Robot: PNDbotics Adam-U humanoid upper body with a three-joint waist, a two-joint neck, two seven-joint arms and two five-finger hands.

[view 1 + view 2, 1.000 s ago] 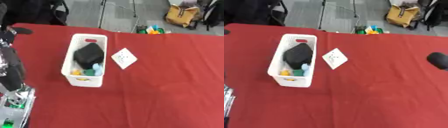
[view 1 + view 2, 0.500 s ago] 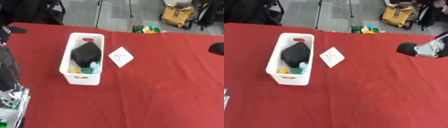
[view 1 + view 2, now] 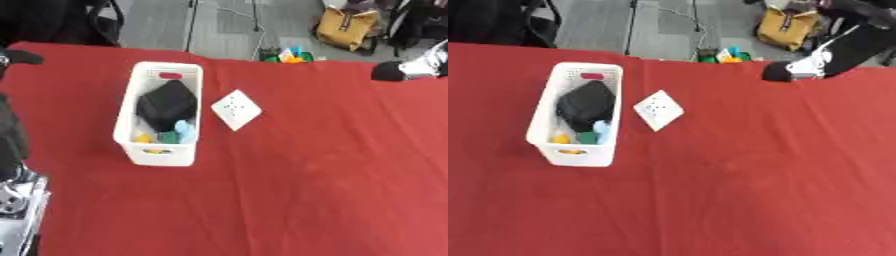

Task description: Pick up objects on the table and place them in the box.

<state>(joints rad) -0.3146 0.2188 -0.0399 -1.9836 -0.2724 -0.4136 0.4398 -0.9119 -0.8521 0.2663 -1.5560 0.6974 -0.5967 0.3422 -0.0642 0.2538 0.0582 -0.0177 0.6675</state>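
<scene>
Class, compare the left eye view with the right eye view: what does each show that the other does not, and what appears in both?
Only the left eye view shows the left arm along its left edge. Only the right eye view shows the right arm's black forearm above its silver wrist. Both share the white box holding a black object, the white card beside it, and the red table.

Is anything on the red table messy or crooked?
Only one thing: the flat white square card with small dots lies turned like a diamond on the red tablecloth, just right of the white plastic box. It has not been put in the box yet. Nothing is spilled or broken.
</scene>
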